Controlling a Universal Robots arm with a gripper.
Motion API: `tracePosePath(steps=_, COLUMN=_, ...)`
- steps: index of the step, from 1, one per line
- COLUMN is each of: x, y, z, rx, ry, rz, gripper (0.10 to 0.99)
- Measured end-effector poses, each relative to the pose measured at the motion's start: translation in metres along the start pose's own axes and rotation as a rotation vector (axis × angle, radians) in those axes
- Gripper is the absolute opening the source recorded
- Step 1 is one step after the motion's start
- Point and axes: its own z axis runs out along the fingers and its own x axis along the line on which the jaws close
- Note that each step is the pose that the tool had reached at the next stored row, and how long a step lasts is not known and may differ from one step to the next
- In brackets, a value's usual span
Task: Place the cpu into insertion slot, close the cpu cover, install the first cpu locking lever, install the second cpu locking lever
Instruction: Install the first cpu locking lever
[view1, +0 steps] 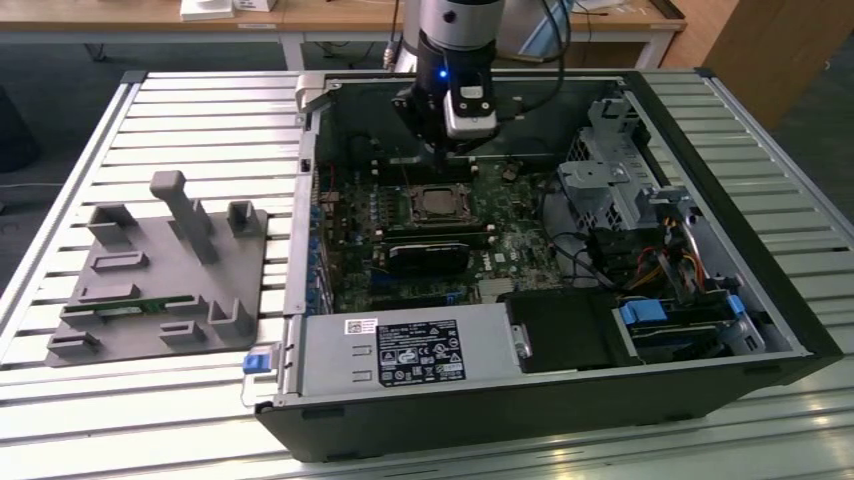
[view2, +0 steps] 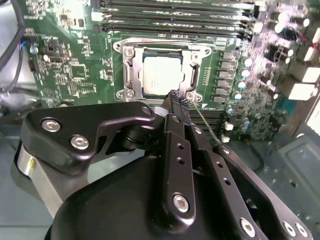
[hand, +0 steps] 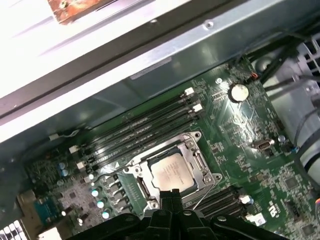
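The cpu (view2: 161, 75) lies flat in the insertion slot (view2: 134, 75) on the green board, silver face up. The cpu cover (view2: 165, 50) is folded down around it as a silver frame. My gripper (view2: 178, 96) is shut, its black fingertips together just above the socket's corner, with nothing visibly held between them. A thin wire lever (view2: 207, 125) runs out from that corner beside the fingers. In the first wrist view the cpu (hand: 172, 172) sits just beyond the gripper (hand: 171, 192), and another wire lever (hand: 112, 172) sticks out sideways. In the exterior view the gripper (view1: 447, 150) hangs over the cpu (view1: 437, 203).
The open computer case (view1: 534, 400) lies on a slatted table. Memory slots (view2: 170, 20) run along one side of the socket. A black rectangular block (view1: 434, 250), cables and drive cages (view1: 627, 190) crowd the case. A grey fixture (view1: 160, 270) stands on the exterior view's left.
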Motion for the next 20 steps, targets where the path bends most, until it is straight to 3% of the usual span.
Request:
tracePosePath(steps=3, x=0.0, y=0.0, z=0.0003, rx=-0.003, ry=-0.0071, rz=-0.041, gripper=0.11)
tracePosePath(steps=6, x=0.0, y=0.0, z=0.0006, rx=-0.01, ry=-0.0233, rz=-0.062, gripper=0.11)
tracePosePath(steps=8, x=0.0, y=0.0, z=0.0009, rx=-0.013, ry=-0.0286, rz=-0.076, gripper=0.11)
tracePosePath(steps=20, x=-0.0001, y=-0.0001, z=0.0025, rx=-0.009, ry=-0.0194, rz=-0.29, gripper=0.11)
